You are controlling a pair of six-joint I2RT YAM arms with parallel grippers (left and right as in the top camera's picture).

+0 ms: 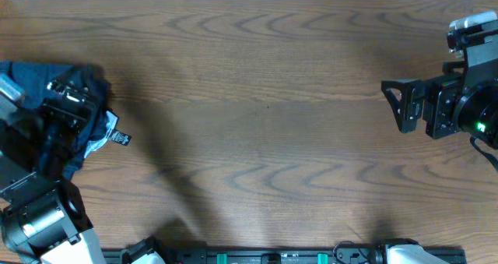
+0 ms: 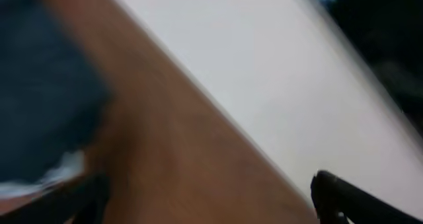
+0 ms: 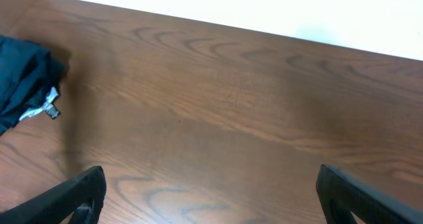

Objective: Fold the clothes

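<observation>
The clothes (image 1: 31, 71) are a bunched pile of dark navy fabric at the table's far left edge, with small white and black tags (image 1: 117, 137) sticking out to the right. My left gripper (image 1: 71, 100) hovers over the pile. In the blurred left wrist view its jaws (image 2: 211, 204) stand wide apart over bare wood, with the clothes (image 2: 39, 98) off to the left. My right gripper (image 1: 393, 104) is at the far right, open and empty. The right wrist view shows it (image 3: 211, 191) above bare wood, with the clothes (image 3: 23, 78) far off at the left.
The brown wooden table (image 1: 264, 116) stretches between the two arms. Its far edge (image 3: 264, 36) meets a white surface. The arm bases stand along the near edge (image 1: 280, 256).
</observation>
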